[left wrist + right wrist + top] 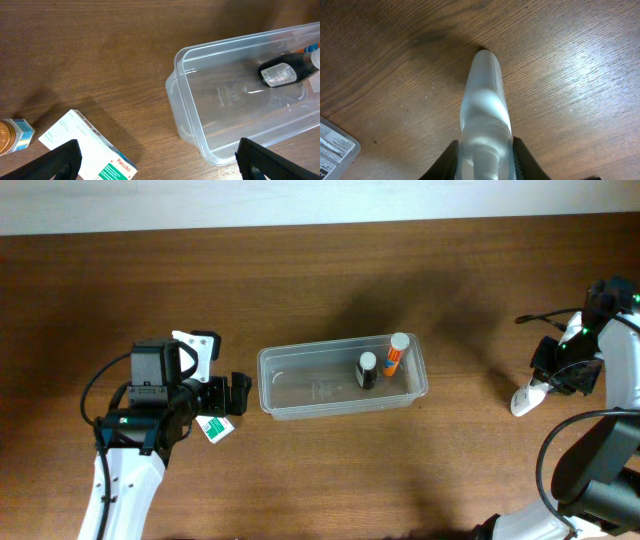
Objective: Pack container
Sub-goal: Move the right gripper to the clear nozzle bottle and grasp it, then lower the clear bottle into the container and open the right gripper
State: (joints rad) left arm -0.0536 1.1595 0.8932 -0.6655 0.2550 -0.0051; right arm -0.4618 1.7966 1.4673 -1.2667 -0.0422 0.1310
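Observation:
The clear plastic container [310, 387] sits mid-table. A black bottle [367, 370] and an orange bottle with a white cap [397, 353] stand in its right end. In the left wrist view the container [200, 125] is near, with the black bottle [281, 73] inside. My left gripper [236, 393] is open and empty, just left of the container; the end of a box and the container's corner show between its jaws [160, 167]. A white and green Panadol box [213, 428] lies beside it [85, 145]. My right gripper [548, 378] at the far right is shut [483, 150] on a white translucent bottle [484, 95], also seen from overhead [524, 398].
A small jar with a gold lid [12, 136] stands left of the Panadol box. A grey labelled object [335, 147] lies at the lower left of the right wrist view. The table's far edge runs along the top of the overhead view.

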